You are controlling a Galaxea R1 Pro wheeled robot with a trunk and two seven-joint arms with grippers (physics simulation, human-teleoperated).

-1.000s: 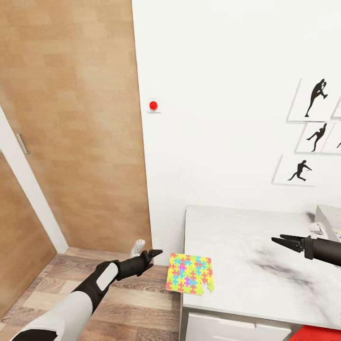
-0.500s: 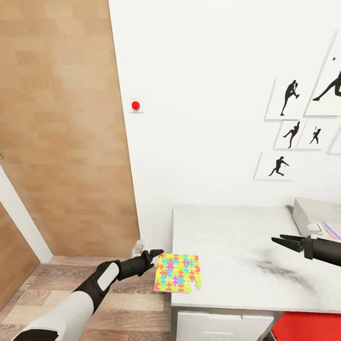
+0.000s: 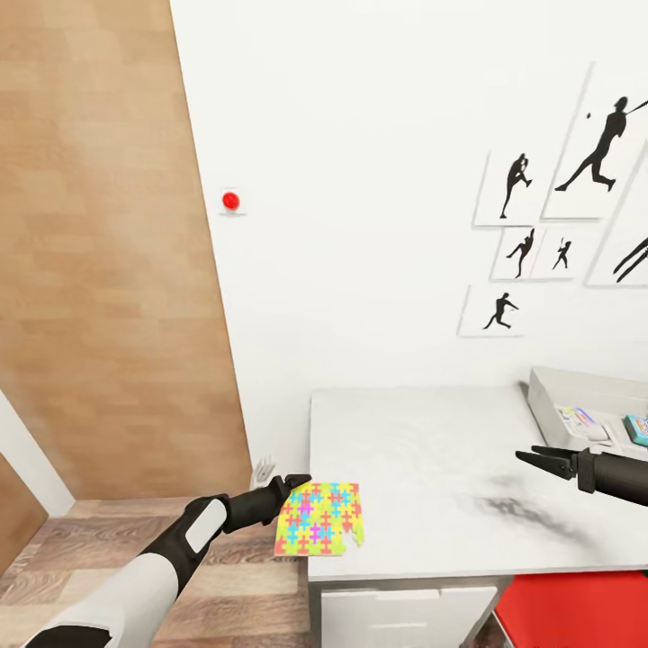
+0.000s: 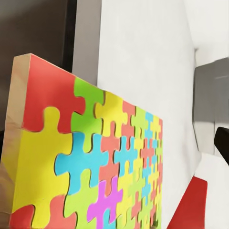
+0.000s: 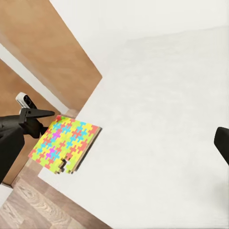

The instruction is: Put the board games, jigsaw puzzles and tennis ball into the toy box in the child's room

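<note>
Fingers [image 3: 297, 484] of left arm are open by jigsaw puzzle [image 3: 320, 517] overhanging table [image 3: 432, 468] edge.

Your left arm reaches forward and low, its left gripper [image 3: 297, 483] open by the far left corner of the jigsaw puzzle [image 3: 320, 518], not holding it. Your right arm extends in from the right, its right gripper [image 3: 526, 458] pointing left with jaws slightly parted, holding nothing.

The jigsaw puzzle [image 4: 95, 162] looks like matt painted wood with pale bare edges; the bench [image 3: 423, 468] is smooth, mottled grey.
</note>
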